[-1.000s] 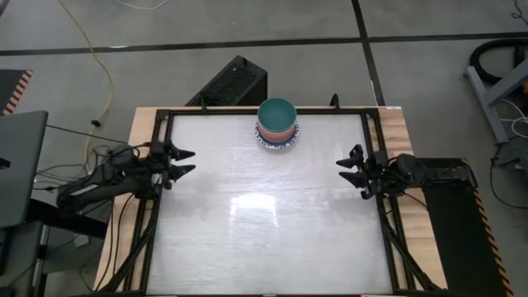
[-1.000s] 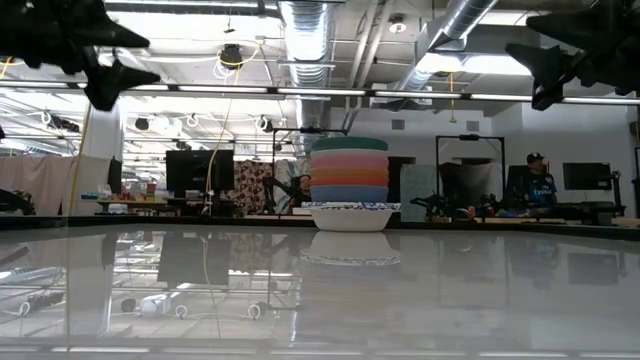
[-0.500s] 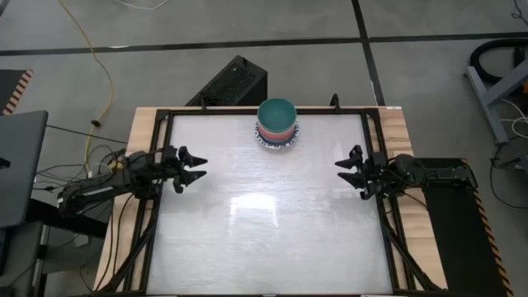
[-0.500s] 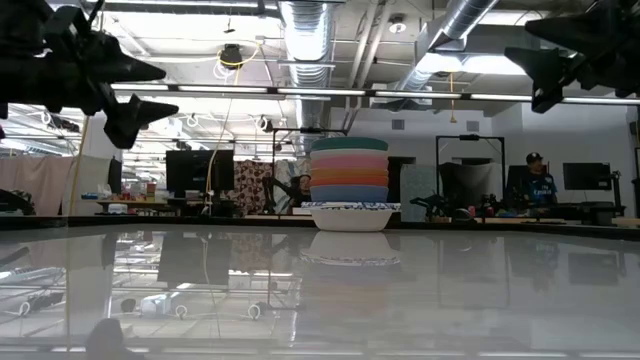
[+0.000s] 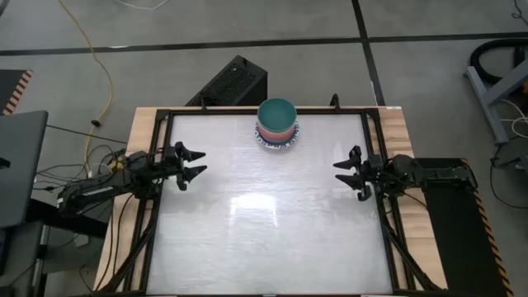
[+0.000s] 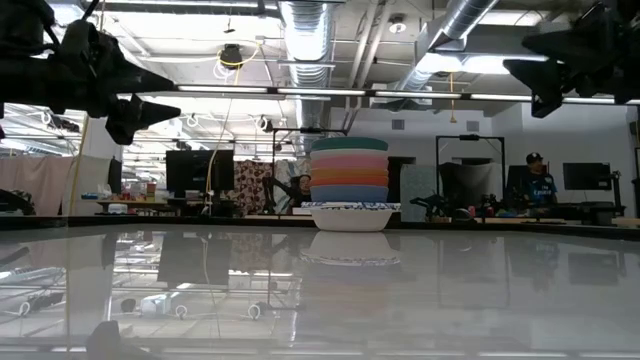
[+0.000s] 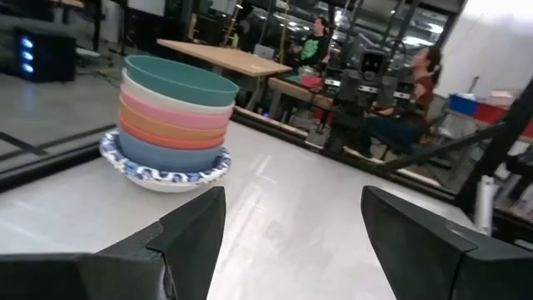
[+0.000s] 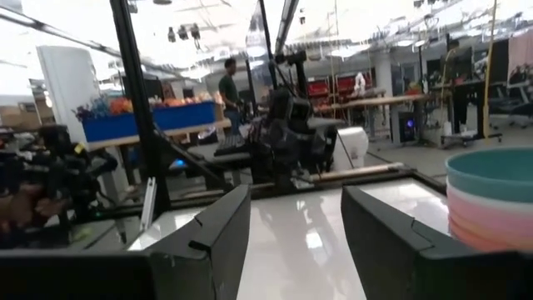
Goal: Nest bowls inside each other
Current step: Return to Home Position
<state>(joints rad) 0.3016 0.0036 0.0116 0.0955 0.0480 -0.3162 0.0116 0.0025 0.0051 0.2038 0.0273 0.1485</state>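
The bowls [image 5: 277, 122] sit stacked on the table [image 5: 264, 235], at its far edge (near the middle).

teal bowl [image 7: 179, 83], pink bowl [image 7: 166, 111], orange bowl [image 7: 171, 133], blue bowl [image 7: 162, 157], blue-patterned white bowl [image 7: 166, 178]

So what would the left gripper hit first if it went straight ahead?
Probably nothing: the left gripper points across bare tabletop, the bowl stack off to one side; clearance is uncertain.
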